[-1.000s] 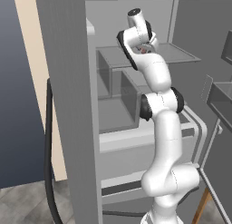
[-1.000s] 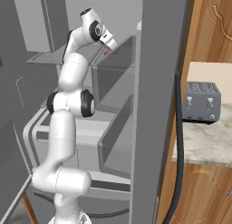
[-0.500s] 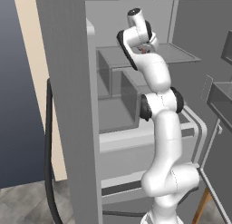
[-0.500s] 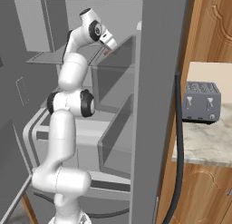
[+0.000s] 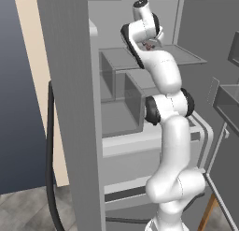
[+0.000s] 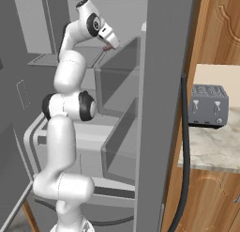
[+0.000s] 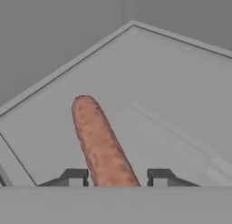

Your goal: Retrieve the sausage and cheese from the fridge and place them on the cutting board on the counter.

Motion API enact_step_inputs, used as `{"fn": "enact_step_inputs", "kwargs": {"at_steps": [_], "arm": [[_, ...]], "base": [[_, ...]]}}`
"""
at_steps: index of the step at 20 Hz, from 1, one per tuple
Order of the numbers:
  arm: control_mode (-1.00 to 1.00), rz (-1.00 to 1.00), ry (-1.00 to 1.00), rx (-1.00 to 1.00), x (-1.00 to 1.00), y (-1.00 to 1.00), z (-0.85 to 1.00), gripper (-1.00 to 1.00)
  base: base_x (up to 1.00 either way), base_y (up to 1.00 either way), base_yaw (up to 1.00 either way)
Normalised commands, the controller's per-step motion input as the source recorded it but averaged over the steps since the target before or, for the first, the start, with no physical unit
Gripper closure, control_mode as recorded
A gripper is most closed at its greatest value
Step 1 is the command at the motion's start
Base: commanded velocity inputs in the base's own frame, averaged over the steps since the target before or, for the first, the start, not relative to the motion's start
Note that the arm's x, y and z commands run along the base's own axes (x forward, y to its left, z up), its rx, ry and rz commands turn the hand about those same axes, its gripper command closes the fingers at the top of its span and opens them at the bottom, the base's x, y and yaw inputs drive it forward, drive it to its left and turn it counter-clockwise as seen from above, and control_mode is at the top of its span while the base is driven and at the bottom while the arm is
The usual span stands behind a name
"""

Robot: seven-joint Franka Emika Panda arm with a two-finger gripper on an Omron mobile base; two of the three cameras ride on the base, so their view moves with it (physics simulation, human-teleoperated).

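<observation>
The sausage (image 7: 97, 137), reddish-brown with rounded ends, is held above a grey shelf (image 7: 176, 78) inside the open fridge (image 5: 70, 108). Its near end sits between my two dark fingertips (image 7: 74, 175). My gripper (image 7: 118, 177) is closed in tight around it, with a tip against it on each side. In the base views the gripper (image 5: 150, 44) (image 6: 109, 44) is raised above the upper shelf, and a bit of reddish sausage (image 6: 108, 48) shows under it. The cheese and the cutting board are out of view.
Clear bins (image 5: 126, 92) stand on the fridge shelves below the hand. The open fridge door edge (image 6: 164, 85) rises to the right of the arm. A grey toaster (image 6: 209, 105) stands on the marbled counter (image 6: 211, 149) beyond that door.
The jaws have closed in on the sausage. The arm has risen, lifting the sausage with it.
</observation>
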Motion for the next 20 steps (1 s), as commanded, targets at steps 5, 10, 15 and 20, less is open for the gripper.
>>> {"fn": "enact_step_inputs", "kwargs": {"at_steps": [5,10,15,20], "arm": [[-1.0,0.1,-0.29,-0.02,-0.74,0.02,-0.17,1.0],[-1.0,0.1,-0.24,-0.03,-0.85,0.03,-0.64,1.0],[-1.0,0.05,-0.19,0.0,-1.0,0.06,0.11,1.0],[-1.0,0.06,0.04,0.0,-1.0,0.01,0.39,1.0]], "base": [[0.0,0.0,0.0],[0.0,0.0,0.0],[0.0,0.0,0.0],[0.0,0.0,0.0]]}}
